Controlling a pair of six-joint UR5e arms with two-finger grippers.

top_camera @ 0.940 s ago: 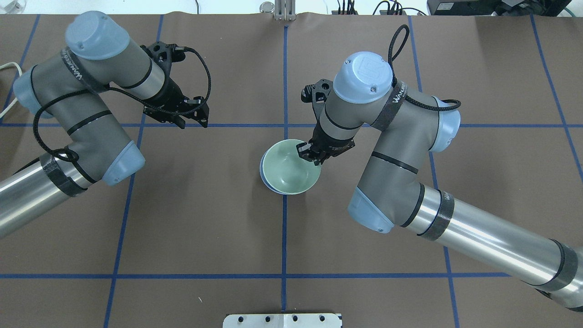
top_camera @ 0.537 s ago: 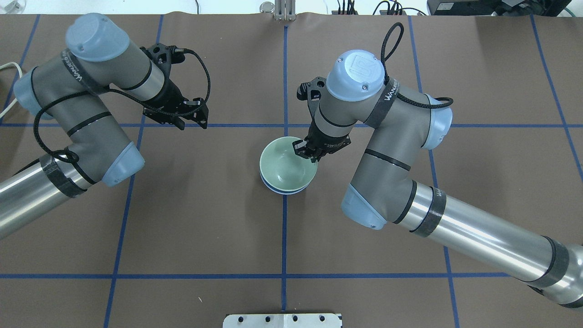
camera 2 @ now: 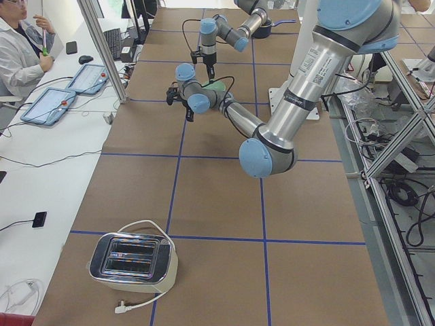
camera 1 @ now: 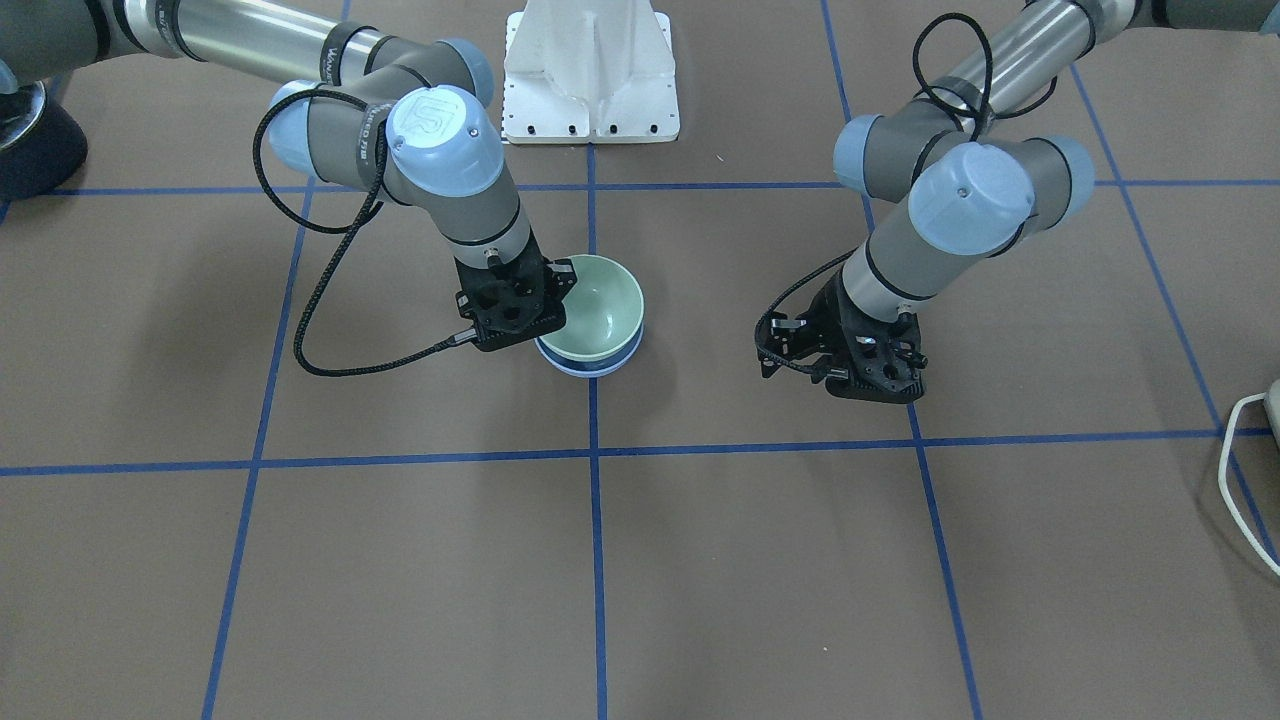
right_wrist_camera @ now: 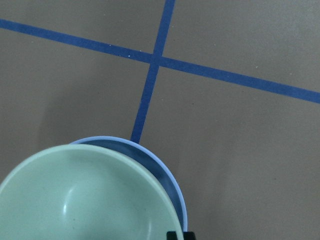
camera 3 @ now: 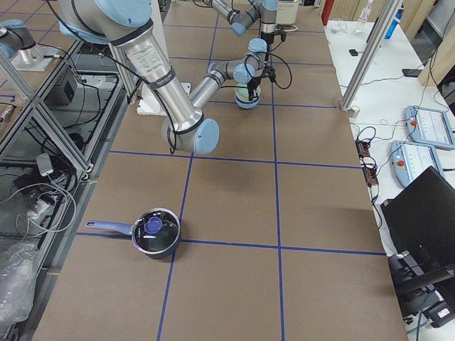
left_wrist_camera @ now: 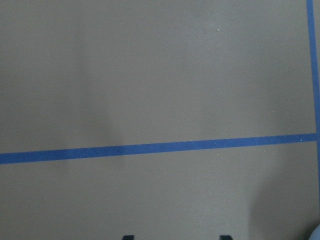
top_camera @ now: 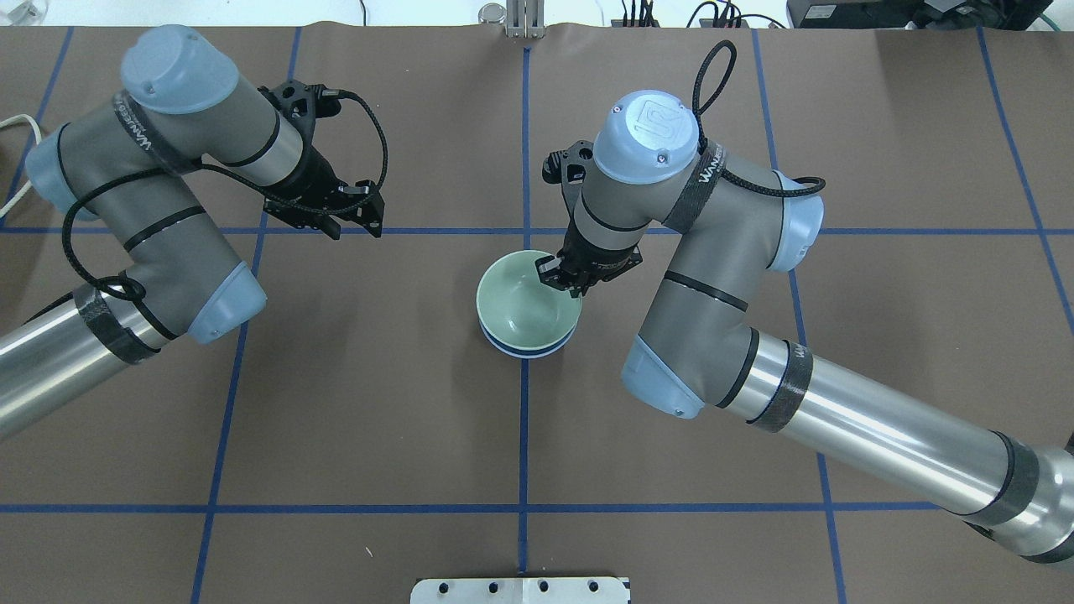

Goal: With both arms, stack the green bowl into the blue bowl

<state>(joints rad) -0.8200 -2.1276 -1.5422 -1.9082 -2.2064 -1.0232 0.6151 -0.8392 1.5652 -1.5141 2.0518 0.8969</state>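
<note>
My right gripper [top_camera: 560, 278] is clamped on the rim of the green bowl [top_camera: 522, 306] at about its 1 o'clock edge in the overhead view. The green bowl is held just over the blue bowl [top_camera: 524, 351], whose rim peeks out at 6 o'clock, near the middle of the table [top_camera: 377, 403]. My left gripper [top_camera: 352, 222] hangs well apart at the bowls' 10 o'clock, its jaws spread and holding nothing.
</note>
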